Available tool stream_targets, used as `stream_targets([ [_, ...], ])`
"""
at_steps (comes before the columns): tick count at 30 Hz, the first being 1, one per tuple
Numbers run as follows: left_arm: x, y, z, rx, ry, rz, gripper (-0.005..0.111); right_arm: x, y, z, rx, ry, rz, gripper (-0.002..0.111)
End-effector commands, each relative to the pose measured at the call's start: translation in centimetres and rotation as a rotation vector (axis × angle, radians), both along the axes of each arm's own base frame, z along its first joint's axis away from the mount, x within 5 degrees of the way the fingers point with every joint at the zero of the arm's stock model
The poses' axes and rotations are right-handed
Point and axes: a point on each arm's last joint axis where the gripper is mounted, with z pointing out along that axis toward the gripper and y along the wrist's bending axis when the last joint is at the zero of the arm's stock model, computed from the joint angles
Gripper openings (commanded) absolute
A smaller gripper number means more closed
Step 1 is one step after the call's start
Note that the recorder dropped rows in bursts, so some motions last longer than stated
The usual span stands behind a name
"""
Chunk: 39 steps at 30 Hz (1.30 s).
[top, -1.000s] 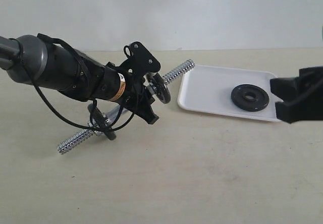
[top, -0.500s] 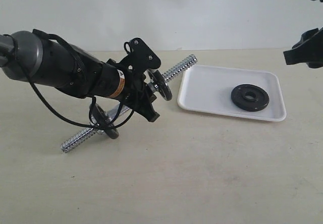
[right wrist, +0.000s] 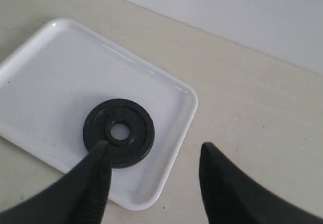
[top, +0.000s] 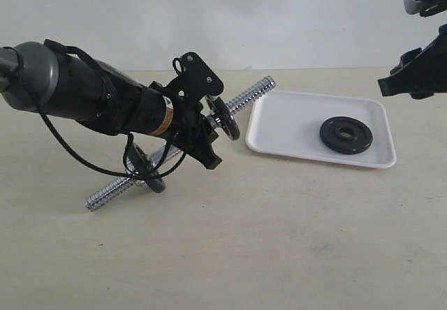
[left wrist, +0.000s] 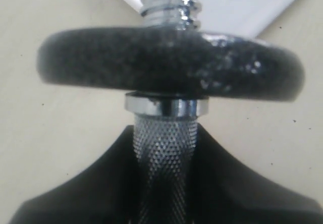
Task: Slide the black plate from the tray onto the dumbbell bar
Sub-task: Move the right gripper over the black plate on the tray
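The black plate (top: 346, 135) lies flat in the white tray (top: 286, 121); the right wrist view shows the black plate (right wrist: 119, 132) near one corner of the tray (right wrist: 50, 82). My right gripper (right wrist: 154, 148) hangs open above it, one fingertip over the plate's edge; in the exterior view the right gripper (top: 408, 78) is high at the tray's far right. My left gripper (top: 195, 139) is shut on the knurled shaft of the dumbbell bar (top: 248, 97), holding it tilted, its threaded end over the tray's left rim. The left gripper (left wrist: 164, 138) clasps the bar (left wrist: 165, 143).
Two other black discs sit on the bar: one (top: 223, 119) just past my left gripper toward the tray, seen edge-on as a disc (left wrist: 171, 62) in the left wrist view, and one (top: 143, 168) near the bar's low end. The beige table (top: 279, 240) spreads in front.
My right arm has lifted from low beside the tray's right edge to high above its far right corner. The left arm raised the bar slightly, then held still.
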Motion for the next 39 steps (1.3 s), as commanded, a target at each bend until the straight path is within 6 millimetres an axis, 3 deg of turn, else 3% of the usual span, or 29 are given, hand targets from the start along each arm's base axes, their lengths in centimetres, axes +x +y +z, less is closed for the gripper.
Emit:
stream_targets([
  [1,0.3,0.1,3.8,-0.015,-0.099,0.023,0.004,0.4,-0.2,0.4,-0.001,-0.060,0.003,0.046],
  [4,0.3,0.1,3.8,-0.015,-0.099,0.023,0.004,1.1,-0.3,0.0,0.001,-0.087,0.015,0.058],
  [6,0.3,0.1,3.8,-0.015,-0.099,0.023,0.004,1.7,-0.5,-0.8,0.032,-0.070,-0.003,0.079],
  [8,0.3,0.1,3.8,-0.015,-0.099,0.023,0.004,2.6,-0.8,-1.7,0.088,-0.038,-0.047,0.090],
  [18,0.3,0.1,3.8,-0.018,-0.099,0.026,0.004,6.3,-2.1,-5.8,0.136,0.131,-0.089,0.091],
  [24,0.3,0.1,3.8,-0.022,-0.098,0.029,0.004,7.3,-2.4,-7.4,0.159,0.158,-0.105,0.091],
  [33,0.3,0.1,3.8,-0.027,-0.097,0.033,0.004,7.8,-2.3,-7.2,0.242,0.064,-0.163,0.091],
  [39,0.3,0.1,3.8,-0.027,-0.097,0.033,0.004,9.3,-2.0,-11.2,0.265,0.176,-0.166,0.091],
])
